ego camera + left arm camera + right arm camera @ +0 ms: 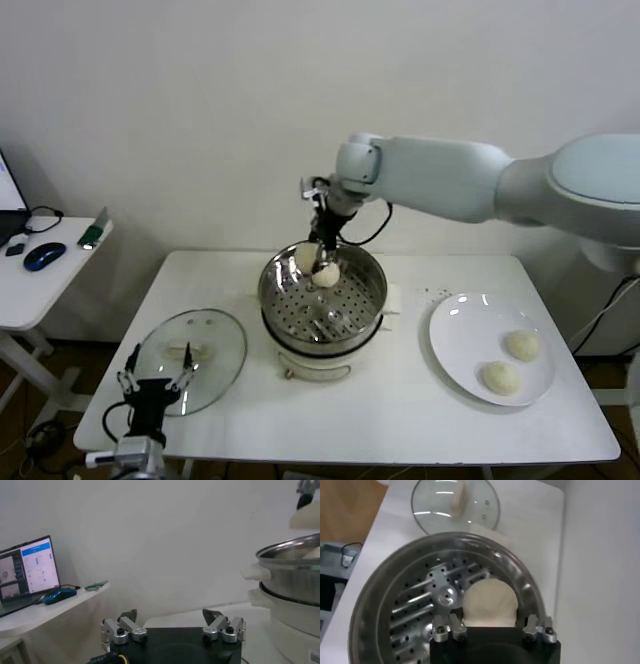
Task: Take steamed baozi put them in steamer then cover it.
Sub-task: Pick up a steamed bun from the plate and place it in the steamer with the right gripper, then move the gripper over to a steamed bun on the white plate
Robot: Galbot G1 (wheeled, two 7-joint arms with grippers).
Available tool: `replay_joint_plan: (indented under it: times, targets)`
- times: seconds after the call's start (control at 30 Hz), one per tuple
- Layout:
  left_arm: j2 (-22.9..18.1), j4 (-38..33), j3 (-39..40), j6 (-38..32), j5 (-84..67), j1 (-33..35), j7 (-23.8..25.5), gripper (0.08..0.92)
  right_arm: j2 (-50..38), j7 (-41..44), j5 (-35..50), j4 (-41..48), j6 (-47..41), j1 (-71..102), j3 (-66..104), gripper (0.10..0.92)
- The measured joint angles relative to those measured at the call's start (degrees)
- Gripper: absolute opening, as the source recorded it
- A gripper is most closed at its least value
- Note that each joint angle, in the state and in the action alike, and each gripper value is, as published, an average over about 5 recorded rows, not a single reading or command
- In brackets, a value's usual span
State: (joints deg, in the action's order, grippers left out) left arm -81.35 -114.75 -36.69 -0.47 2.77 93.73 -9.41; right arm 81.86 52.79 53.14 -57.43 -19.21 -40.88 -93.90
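My right gripper (323,262) reaches over the far side of the steamer (372,292) and is shut on a cream-white baozi (327,274), held just above the perforated tray. In the right wrist view the baozi (489,602) sits between the fingers of the gripper (490,625) over the steamer (385,590). A second baozi (305,257) lies against the far wall. Two more baozi (522,345) (500,377) rest on the white plate (455,330). The glass cover (215,335) lies flat on the table left of the steamer. My left gripper (152,385) is open and empty at its near edge.
A side table (40,285) at the left holds a mouse (44,256) and a laptop (27,570). The white wall stands close behind the table. The steamer (295,575) is to the side in the left wrist view, beyond my left gripper (172,617).
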Motion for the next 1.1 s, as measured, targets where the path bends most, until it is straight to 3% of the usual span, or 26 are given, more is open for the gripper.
replay_joint_plan:
  times: [0.43,0.6,0.73,1.1]
  targets:
    - [0.26,0.45,-0.22,-0.11,-0.47,-0.19,0.02,0.823,4.66,-0.57,-0.97,2.32,-0.43,5.08,-1.22,0.695]
    - [0.30,0.66,-0.25,-0.16,-0.53,-0.30,0.03,0.823,4.84,-0.83,-1.50,2.53,-0.52,5.54,-1.31,0.776]
    - [0.30,0.74,-0.25,-0.21,-0.54,-0.31,0.02,0.823,4.76,-1.01,-1.63,2.54,-0.65,5.63,-1.08,0.818]
    - [0.09,0.77,-0.01,-0.25,-0.39,-0.31,-0.03,0.823,-0.10,0.69,-2.68,-2.22,0.26,1.38,-0.99,0.823]
